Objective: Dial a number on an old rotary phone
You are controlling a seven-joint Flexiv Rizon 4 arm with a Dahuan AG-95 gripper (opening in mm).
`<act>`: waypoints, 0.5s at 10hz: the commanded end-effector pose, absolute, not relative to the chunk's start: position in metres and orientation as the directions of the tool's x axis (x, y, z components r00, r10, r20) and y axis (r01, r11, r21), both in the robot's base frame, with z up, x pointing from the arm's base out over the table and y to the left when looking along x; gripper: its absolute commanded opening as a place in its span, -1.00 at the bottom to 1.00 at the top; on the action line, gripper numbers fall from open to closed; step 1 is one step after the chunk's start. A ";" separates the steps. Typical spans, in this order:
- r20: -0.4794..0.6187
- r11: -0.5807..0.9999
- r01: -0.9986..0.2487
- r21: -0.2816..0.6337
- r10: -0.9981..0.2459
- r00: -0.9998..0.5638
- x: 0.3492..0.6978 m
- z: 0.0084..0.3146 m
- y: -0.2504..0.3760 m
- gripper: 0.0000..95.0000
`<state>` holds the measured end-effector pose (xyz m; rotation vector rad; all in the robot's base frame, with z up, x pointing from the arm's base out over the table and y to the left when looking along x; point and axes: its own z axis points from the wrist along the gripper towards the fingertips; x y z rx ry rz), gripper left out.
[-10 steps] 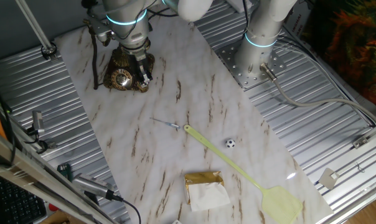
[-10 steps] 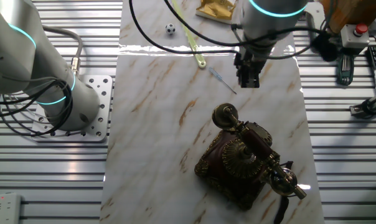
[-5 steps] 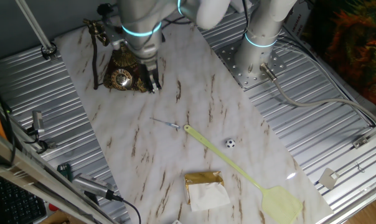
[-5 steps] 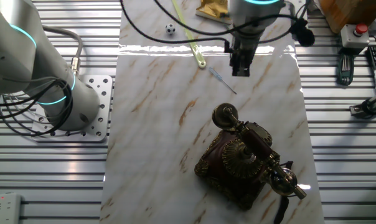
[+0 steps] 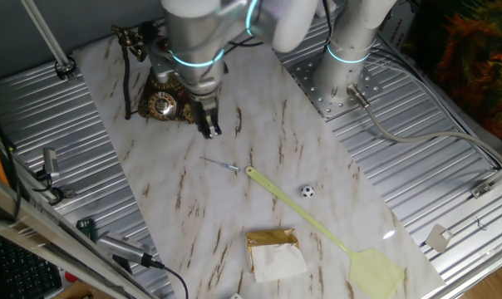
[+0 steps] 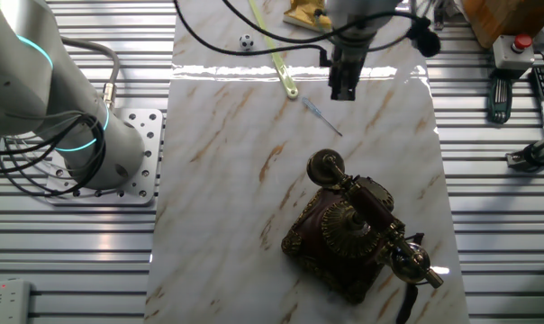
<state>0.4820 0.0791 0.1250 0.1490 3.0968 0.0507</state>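
Observation:
The old rotary phone (image 5: 162,95) stands at the far left end of the marble board; its bronze-brown body, round brass dial (image 5: 162,105) and handset on the cradle show. In the other fixed view the phone (image 6: 355,234) shows in full, handset (image 6: 371,220) resting across the top. My gripper (image 5: 211,129) hangs off the phone, in front and to the right of the dial, above the board. In the other fixed view the gripper (image 6: 343,90) is well clear of the phone, fingers close together and holding nothing.
A thin pen-like stick (image 5: 222,164) lies just past the gripper. A yellow-green fly swatter (image 5: 317,226), a small black-and-white ball (image 5: 307,191) and a gold-wrapped packet (image 5: 273,249) lie further along the board. A second arm's base (image 5: 344,71) stands on the right.
My gripper has moved away from the phone's dial, along the board toward the pen-like stick. The phone has not moved.

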 end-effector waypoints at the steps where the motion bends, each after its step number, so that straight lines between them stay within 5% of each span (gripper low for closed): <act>1: -0.040 0.996 0.081 0.040 0.083 -0.996 0.479 0.113 0.093 -1.00; 5: -0.042 0.998 0.036 0.042 0.038 -0.998 0.473 0.096 0.113 -1.00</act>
